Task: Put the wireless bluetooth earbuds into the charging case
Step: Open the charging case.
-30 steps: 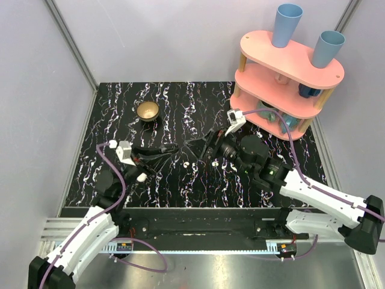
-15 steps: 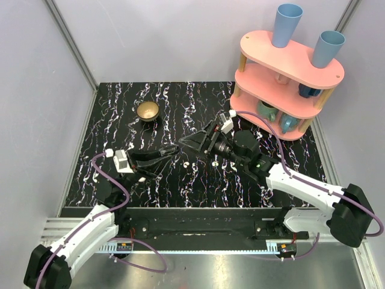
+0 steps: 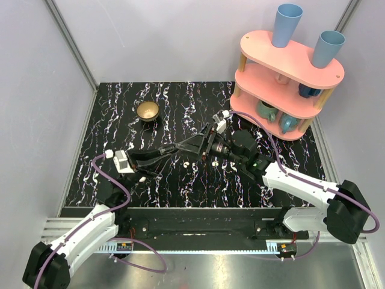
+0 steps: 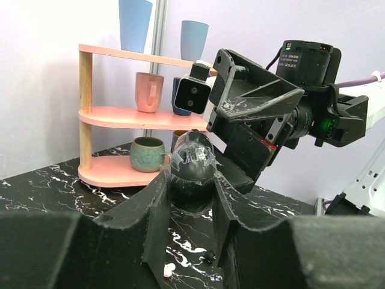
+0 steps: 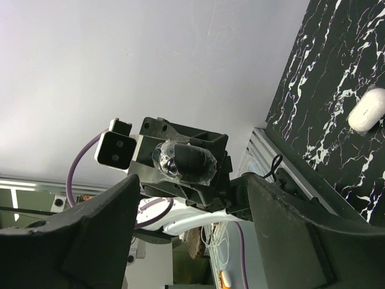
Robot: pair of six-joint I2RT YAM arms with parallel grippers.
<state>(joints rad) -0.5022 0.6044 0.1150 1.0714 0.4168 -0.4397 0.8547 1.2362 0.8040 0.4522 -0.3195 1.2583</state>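
Left pincer (image 4: pixel 191 180) clamped on dark rounded film-wrapped object (image 4: pixel 192 159), apparently raised for handover | right pincer (image 5: pixel 192 180) spread apart, facing it | smooth white oval charging case (image 5: pixel 367 110) lying untouched on black marbled counter (image 3: pixel 120 114)

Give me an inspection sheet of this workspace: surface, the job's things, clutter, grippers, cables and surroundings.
surface: black table with white veining.
job's things: case lying on the table, looks closed; one earbud loose on the table; the other not clearly seen.
clutter: brass bowl at the far left.
grippers: left gripper shut on a dark wrapped object, held off the table; right gripper open, facing it closely.
cables: purple cables along both arms.
surroundings: pink shelf with cups and mugs.
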